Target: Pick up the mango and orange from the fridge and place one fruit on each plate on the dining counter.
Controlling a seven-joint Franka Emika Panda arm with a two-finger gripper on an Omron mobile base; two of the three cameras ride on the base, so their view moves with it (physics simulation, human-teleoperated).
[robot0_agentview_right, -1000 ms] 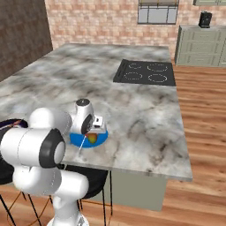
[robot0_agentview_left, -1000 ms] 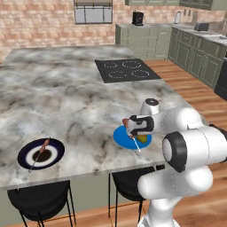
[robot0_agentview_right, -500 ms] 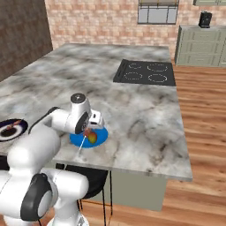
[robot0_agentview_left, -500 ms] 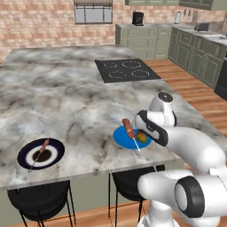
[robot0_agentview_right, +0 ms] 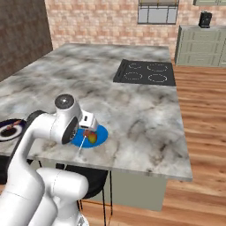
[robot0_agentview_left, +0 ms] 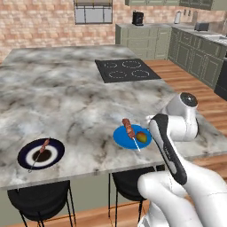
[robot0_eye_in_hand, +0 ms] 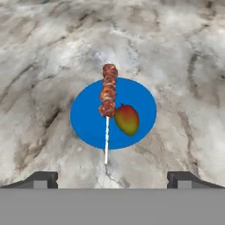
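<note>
Red-green and yellow, the mango (robot0_eye_in_hand: 127,119) lies on the bright blue plate (robot0_eye_in_hand: 85,117) at the middle of the hand view, resting flat beside a meat skewer (robot0_eye_in_hand: 108,92) whose stick pokes past the plate's near rim. In the left base view that plate sits low and centre-right, near the front edge of the marble tabletop (robot0_agentview_left: 80,102). So the first half of the job looks done: one fruit is on one plate.

Above it the gripper (robot0_eye_in_hand: 112,178) hangs with nothing in it, its jaws spread wide, the two dark tips far apart at the bottom of the hand view and the mango well clear of both.

At the lower left of the left base view sits the dark navy plate (robot0_agentview_left: 26,153) with its paler centre. It carries another skewer (robot0_agentview_left: 41,150) and no fruit. By my reckoning the orange is the part left to fetch, and this plate is where it belongs.

Farther up the tabletop, the black cooktop (robot0_agentview_left: 126,70) lies bare.
</note>
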